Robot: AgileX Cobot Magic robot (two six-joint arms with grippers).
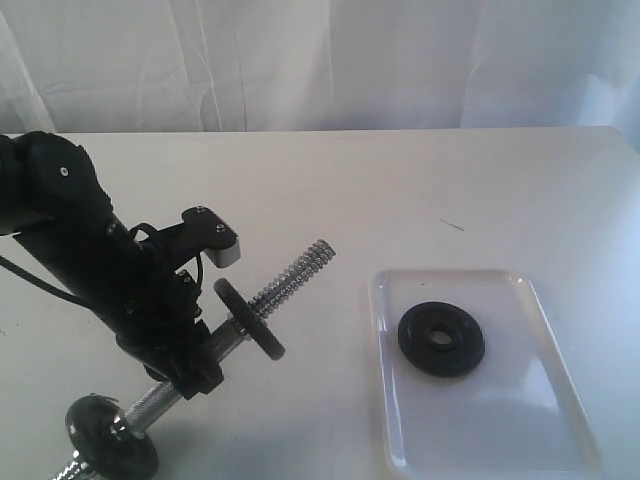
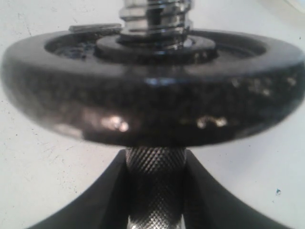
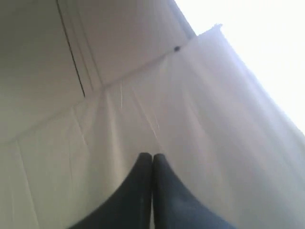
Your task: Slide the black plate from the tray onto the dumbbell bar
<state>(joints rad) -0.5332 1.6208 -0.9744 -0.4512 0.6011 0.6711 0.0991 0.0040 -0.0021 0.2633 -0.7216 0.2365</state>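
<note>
The black plate [image 1: 441, 339] lies flat in the tray [image 1: 545, 420] on the right side of the table. My left gripper [image 1: 205, 345] is shut on the dumbbell bar [image 1: 290, 273], holding it tilted with its free threaded end up toward the tray. A black disc [image 1: 248, 318] sits on the bar just beyond the grip, and another disc [image 1: 110, 440] is at the low end. In the left wrist view the knurled bar [image 2: 156, 186] runs between the fingers [image 2: 102, 200] under that disc [image 2: 152, 102]. My right gripper [image 3: 152, 156] is shut and empty, pointing at a white curtain; it is out of the exterior view.
A white curtain [image 1: 320, 60] hangs behind the table's far edge. The left arm [image 1: 70, 220] stands over the table's left side. A small dark mark [image 1: 452, 225] lies on the white tabletop beyond the tray.
</note>
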